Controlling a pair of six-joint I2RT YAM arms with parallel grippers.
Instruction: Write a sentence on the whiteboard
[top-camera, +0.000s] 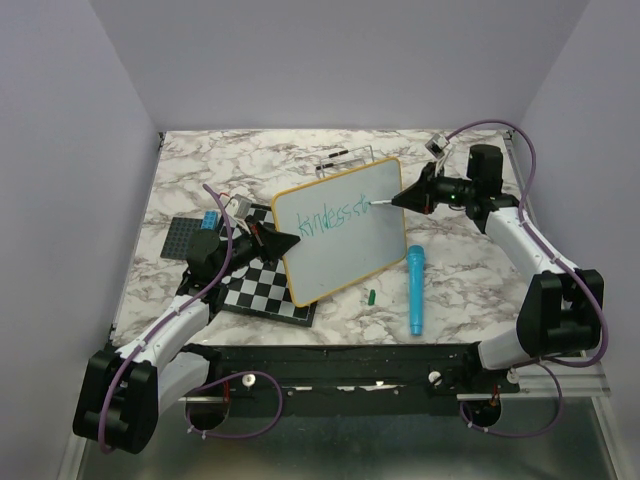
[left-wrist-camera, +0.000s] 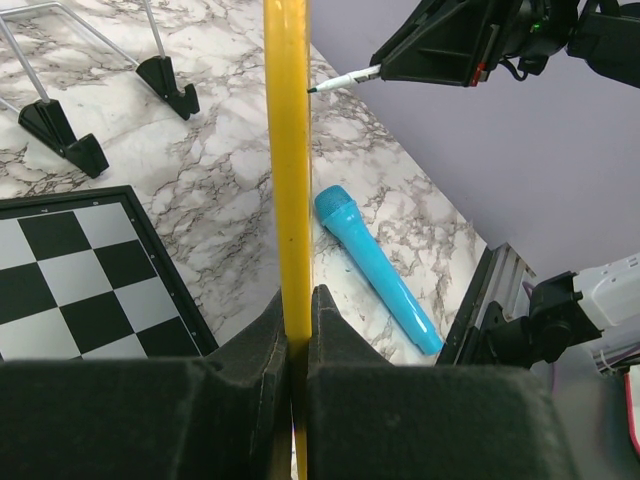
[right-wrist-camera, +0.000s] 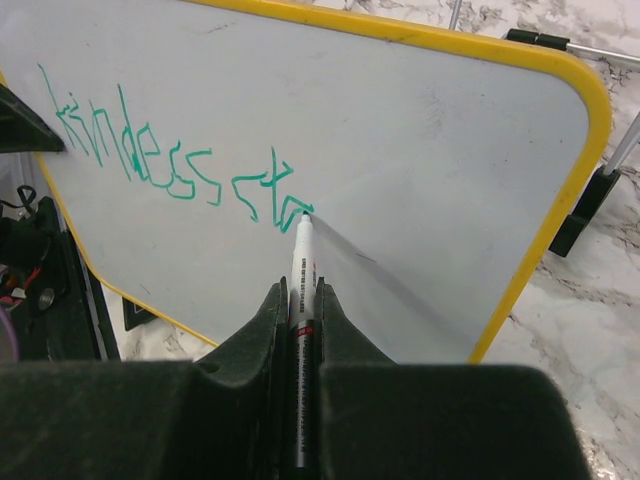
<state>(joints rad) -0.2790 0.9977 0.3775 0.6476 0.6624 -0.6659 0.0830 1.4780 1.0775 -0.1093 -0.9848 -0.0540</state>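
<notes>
At centre-frame, right fingers (right-wrist-camera: 270, 325) pinch a thin white marker (right-wrist-camera: 302, 250), tip touching the glossy yellow-framed whiteboard (right-wrist-camera: 450, 150) after green lettering (right-wrist-camera: 150, 160) "sta"; blank surface lies frame-right; left fingers (left-wrist-camera: 262, 345) clamp the frame.

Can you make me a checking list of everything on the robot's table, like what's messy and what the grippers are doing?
Surface: marble-pattern table, no spills seen.
Job's things: whiteboard is tilted up on its edge; green lettering reads "kindess sta"; marker tip touches the board.
Clutter: blue microphone, small green cap, checkered board beside the whiteboard, wire stand behind.
Grippers: left gripper is shut on the whiteboard's yellow frame; right gripper is shut on the marker.
Cables: purple cables loop along both arms.
Surroundings: plain pale walls; nothing else seen.
</notes>
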